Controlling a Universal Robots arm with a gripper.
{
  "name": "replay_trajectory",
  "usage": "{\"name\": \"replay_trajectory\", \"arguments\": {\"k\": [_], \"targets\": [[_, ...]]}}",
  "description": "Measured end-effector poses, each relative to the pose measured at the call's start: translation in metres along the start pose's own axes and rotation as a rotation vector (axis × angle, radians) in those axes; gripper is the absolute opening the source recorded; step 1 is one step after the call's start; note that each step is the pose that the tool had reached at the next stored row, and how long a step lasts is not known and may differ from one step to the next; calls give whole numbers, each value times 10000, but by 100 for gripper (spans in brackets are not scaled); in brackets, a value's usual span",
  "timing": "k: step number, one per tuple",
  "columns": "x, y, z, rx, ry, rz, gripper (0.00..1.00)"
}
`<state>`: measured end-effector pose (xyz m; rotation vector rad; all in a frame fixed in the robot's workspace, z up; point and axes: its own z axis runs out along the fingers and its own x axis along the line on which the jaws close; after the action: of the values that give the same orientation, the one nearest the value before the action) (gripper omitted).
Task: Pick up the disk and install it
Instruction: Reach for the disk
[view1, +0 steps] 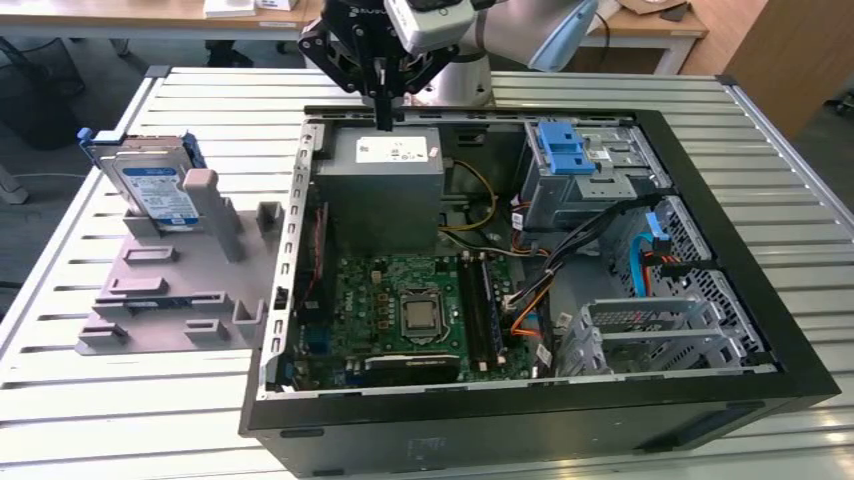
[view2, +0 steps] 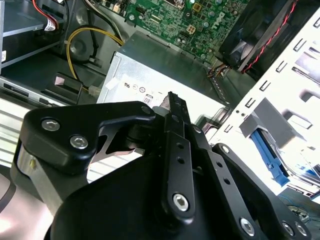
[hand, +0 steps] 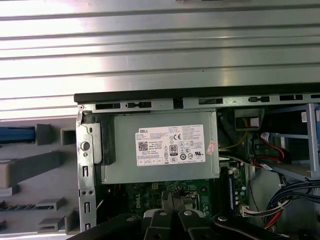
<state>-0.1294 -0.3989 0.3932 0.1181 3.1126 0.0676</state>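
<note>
Disk parked in its stand, arm over the PC

The end effector (view1: 386, 120) hangs clenched with nothing in it, just above the far edge of the grey power-supply box (view1: 384, 180) inside the open computer case (view1: 534, 432). The disk (view1: 150, 185) stands upright in the grey stand (view1: 174, 290) on the worktop (view1: 134, 420), at the exterior view's left, well apart from the end effector.
</note>
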Motion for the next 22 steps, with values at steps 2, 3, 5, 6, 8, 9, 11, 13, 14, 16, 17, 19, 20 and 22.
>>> {"name": "replay_trajectory", "arguments": {"k": [2,3,5,6,8,9,11,13,14,16,17,19,20,22], "targets": [[7,0,0,0,0,-1,11],[12,-1,0,-1,0,-1,11],[21,-2,0,-1,0,-1,11],[26,-2,-1,0,0,0,11],[35,-3,-1,0,0,-1,11],[40,-3,-1,-1,0,-1,11],[48,-3,-1,-1,0,-1,11],[56,-4,-2,0,0,-1,11],[60,-4,-2,0,0,-1,11],[69,-5,-2,-1,0,-1,11],[73,-6,-2,0,0,-1,11],[82,-6,-2,-1,0,-1,11],[87,-6,-2,0,0,-1,11],[100,-7,-2,-1,0,-1,11]]}}
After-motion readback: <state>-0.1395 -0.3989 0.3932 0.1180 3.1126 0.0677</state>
